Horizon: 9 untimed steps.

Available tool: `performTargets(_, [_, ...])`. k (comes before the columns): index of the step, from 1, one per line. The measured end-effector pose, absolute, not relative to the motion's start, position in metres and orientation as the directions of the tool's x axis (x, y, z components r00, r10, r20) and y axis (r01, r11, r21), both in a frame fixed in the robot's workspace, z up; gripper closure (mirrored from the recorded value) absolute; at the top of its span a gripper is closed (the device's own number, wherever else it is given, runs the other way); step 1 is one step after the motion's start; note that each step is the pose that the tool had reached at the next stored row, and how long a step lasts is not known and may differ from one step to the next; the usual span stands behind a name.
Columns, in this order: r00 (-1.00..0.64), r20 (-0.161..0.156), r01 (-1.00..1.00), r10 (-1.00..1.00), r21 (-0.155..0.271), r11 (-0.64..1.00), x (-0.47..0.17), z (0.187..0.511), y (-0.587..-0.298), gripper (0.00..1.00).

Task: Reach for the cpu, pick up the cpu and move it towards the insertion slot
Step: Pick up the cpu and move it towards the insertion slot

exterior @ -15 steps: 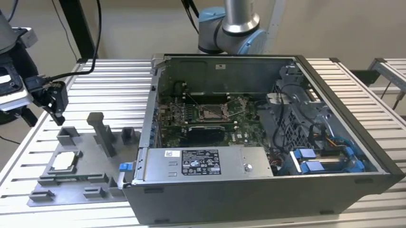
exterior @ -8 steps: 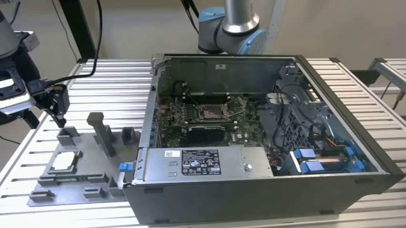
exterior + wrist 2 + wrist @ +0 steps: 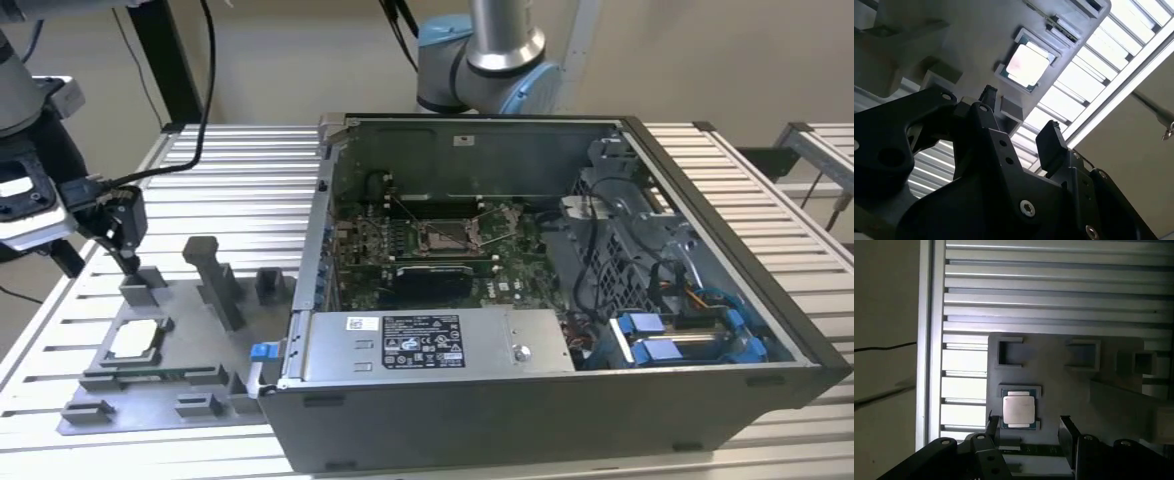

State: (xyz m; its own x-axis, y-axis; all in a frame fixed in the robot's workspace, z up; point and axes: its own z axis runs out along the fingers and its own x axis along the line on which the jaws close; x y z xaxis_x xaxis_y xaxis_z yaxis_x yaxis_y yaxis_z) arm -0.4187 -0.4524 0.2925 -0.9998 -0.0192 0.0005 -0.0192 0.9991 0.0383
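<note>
The black two-fingered gripper (image 3: 1020,111) hovered with its fingers spread and empty near the small, flat, square silvery-white cpu (image 3: 1026,65), which lay in a recess of the grey plastic fixture block (image 3: 969,35) on the slatted aluminium table (image 3: 1089,75).

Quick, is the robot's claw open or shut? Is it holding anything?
Gripper: open, holding nothing; the cpu lies in its grey fixture.

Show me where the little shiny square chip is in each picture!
Exterior view: the cpu lies in the grey fixture on the exterior view's left, outside the computer case.
First wrist view: the cpu sits in its fixture pocket, just beyond the open gripper.
Second wrist view: the cpu sits in the same pocket, past the gripper.
Shared landmark: the grey fixture.
</note>
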Motion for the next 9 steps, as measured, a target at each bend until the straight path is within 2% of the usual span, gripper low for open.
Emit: performTargets(9, [-1.000, 0.001, -0.019, -0.019, 0.038, 0.999, -0.4203, 0.2823, -0.4557, 0.00])
